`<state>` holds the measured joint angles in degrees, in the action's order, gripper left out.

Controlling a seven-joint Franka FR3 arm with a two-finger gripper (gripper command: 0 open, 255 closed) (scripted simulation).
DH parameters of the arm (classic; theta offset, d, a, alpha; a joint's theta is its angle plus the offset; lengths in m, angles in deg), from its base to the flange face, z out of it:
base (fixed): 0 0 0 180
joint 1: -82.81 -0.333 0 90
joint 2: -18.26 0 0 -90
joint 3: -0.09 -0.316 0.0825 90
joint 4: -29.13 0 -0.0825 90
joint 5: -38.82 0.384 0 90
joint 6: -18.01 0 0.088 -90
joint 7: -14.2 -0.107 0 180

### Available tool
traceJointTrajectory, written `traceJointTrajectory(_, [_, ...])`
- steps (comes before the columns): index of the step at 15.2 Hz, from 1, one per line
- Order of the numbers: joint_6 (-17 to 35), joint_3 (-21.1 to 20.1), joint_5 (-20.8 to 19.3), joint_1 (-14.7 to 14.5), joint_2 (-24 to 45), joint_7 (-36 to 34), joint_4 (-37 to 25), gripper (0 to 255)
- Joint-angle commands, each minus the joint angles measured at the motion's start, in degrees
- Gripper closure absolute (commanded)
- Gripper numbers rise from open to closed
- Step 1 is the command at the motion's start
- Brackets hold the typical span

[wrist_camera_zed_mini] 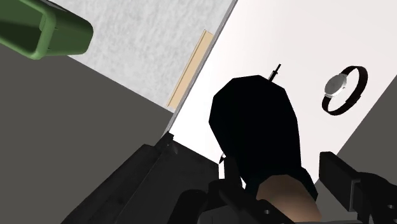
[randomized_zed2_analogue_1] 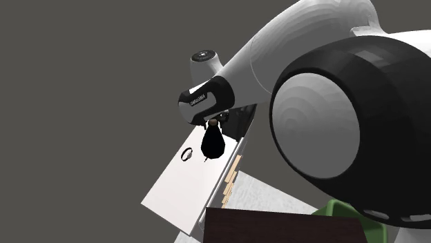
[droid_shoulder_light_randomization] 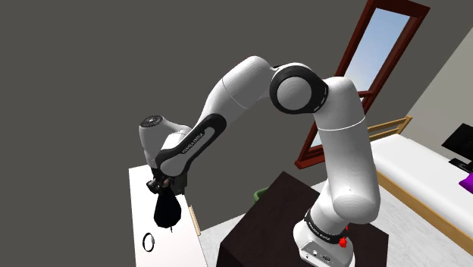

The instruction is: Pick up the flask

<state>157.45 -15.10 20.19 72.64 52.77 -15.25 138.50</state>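
Hand [droid_shoulder_light_randomization: 163,190] is clamped on the neck of the black flask [droid_shoulder_light_randomization: 167,211], which hangs bottom-down from it over the white surface [droid_shoulder_light_randomization: 140,220]. A wristwatch [droid_shoulder_light_randomization: 149,243] lies near the flask on the surface. Can't tell if the flask's bottom is actually clear.

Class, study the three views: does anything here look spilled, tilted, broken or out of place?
Nothing stands out. The black flask is upright in the gripper, a watch lies flat on the white table beside it, and nothing is spilled.
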Motion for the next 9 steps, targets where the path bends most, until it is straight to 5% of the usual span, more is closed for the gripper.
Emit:
traceJointTrajectory(1, [0.0,0.0,0.0,0.0,0.1,0.0,0.1,255])
traceJointTrajectory(9, [-3.5,-1.3,1.7,0.9,-4.1,1.2,0.7,255])
